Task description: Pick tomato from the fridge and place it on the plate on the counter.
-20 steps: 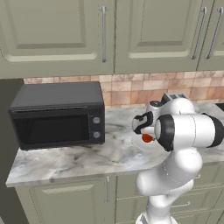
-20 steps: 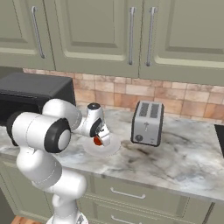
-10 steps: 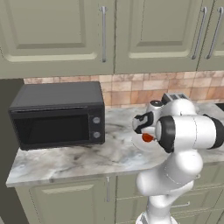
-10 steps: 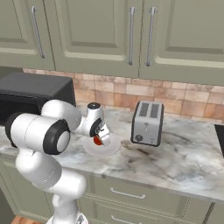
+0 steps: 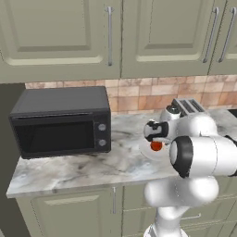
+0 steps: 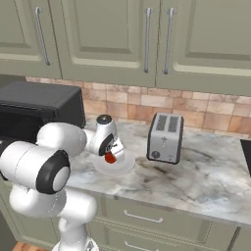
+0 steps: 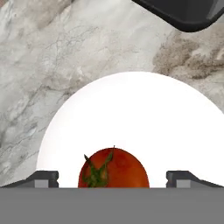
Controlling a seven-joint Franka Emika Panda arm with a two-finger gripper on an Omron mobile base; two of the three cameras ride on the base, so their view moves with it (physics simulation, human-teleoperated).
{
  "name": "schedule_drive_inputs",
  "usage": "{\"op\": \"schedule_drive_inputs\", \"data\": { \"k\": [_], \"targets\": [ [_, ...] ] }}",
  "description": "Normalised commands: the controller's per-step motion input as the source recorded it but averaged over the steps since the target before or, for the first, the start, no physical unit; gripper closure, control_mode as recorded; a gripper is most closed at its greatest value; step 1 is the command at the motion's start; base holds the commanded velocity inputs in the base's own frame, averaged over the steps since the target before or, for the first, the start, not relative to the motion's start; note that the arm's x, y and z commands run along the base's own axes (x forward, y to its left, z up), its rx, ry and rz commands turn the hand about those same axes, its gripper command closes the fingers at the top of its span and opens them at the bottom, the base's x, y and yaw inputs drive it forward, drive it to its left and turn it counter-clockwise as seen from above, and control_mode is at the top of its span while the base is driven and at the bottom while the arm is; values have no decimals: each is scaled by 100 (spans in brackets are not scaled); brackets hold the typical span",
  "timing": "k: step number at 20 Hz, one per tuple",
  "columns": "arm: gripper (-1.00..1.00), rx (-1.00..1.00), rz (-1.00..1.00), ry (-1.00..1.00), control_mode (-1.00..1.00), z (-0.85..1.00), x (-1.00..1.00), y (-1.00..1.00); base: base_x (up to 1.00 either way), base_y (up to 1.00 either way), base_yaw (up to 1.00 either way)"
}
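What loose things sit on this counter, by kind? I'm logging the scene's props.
Microwave: 1
Toaster: 1
Plate: 1
Tomato: 1
Total: 4

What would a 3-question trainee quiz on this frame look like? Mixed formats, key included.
1. True or false: the tomato is over the plate.
2. Which appliance stands to the right of the plate in the right base view: A toaster, B microwave, C kettle?
3. Fill in: the plate rests on the ___.

Key: 1 true; 2 A; 3 counter.

The tool has its fingertips spread wide of the tomato.
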Motion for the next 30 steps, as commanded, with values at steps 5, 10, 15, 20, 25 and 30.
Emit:
{"op": "schedule_drive_inputs", "data": {
  "k": [5, 10, 15, 20, 25, 30],
  "targets": [
    [-100, 1, 2, -23, -100, 74, -45, -10, 0, 0, 0],
    [-100, 0, 8, -23, -100, 84, -86, -3, 0, 0, 0],
    [-100, -1, 8, -12, -100, 79, -90, 0, 0, 0, 0],
    [-100, -7, 7, 0, -100, 77, -77, 2, 0, 0, 0],
    [-100, -5, 5, 0, -100, 75, -44, 4, 0, 0, 0],
    [-100, 0, 2, 0, -100, 34, 0, 0, 0, 0, 0]
  ]
}}
